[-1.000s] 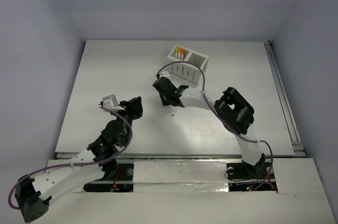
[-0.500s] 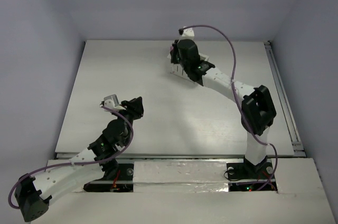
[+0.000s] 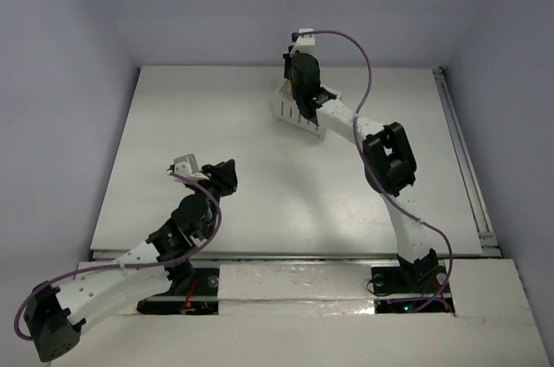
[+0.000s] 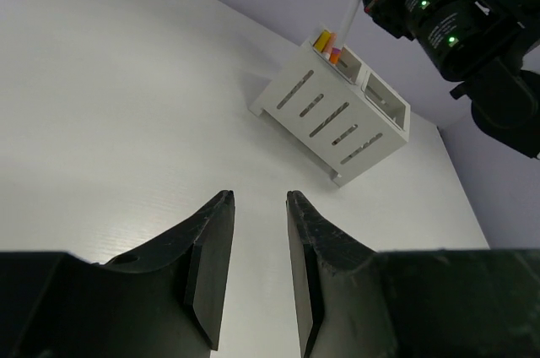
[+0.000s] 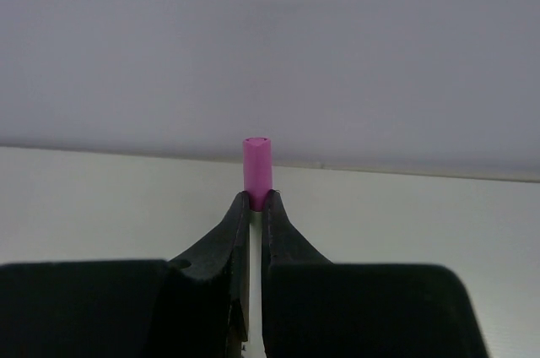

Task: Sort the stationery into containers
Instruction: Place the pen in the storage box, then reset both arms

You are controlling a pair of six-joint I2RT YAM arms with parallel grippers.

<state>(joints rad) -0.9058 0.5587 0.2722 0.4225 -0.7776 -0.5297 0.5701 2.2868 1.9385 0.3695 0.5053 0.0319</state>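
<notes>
The right hand [image 5: 256,203] is clamped on a thin white pen [image 5: 257,162]. In the right wrist view both fingers press the shaft just below its pink cap, which stands clear above the fingertips at the centre of the frame. In the left wrist view this hand sits in the upper right corner, holding the pen [image 4: 349,10] tilted with the cap uppermost. The lower end of the pen reaches down to the opening of the upper-left compartment of the white slotted box [image 4: 331,118]. Whether the tip touches anything inside cannot be told. Yellow and orange caps [image 4: 326,40] show in that same compartment. In the top view the right hand [image 3: 299,71] hangs over the box [image 3: 294,112] at the upper middle of the worktop [image 3: 199,116].

The left hand [image 4: 258,198] holds nothing, its fingers apart with a narrow gap between them, above bare worktop well apart from the box. In the top view it is left of centre [image 3: 227,173].
</notes>
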